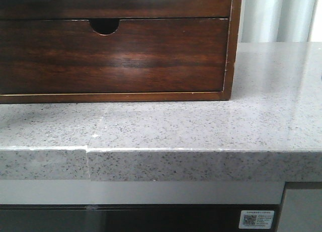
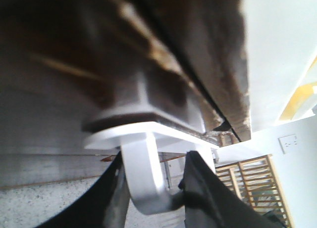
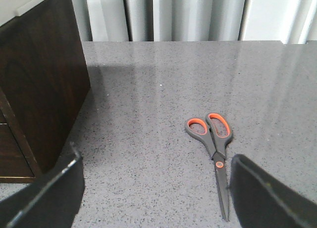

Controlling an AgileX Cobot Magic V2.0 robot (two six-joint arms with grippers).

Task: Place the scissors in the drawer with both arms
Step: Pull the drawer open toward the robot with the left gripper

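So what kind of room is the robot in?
Probably a kitchen or a home-style test room. There is a speckled grey stone countertop, a dark wooden drawer cabinet on it, scissors lying on the counter, and curtains behind.

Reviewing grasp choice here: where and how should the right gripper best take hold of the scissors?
The scissors lie flat and closed on the counter. Probably come from straight above and pinch across the narrow stretch at the pivot, below the orange-lined handles; the right gripper is open, wide enough to straddle it.
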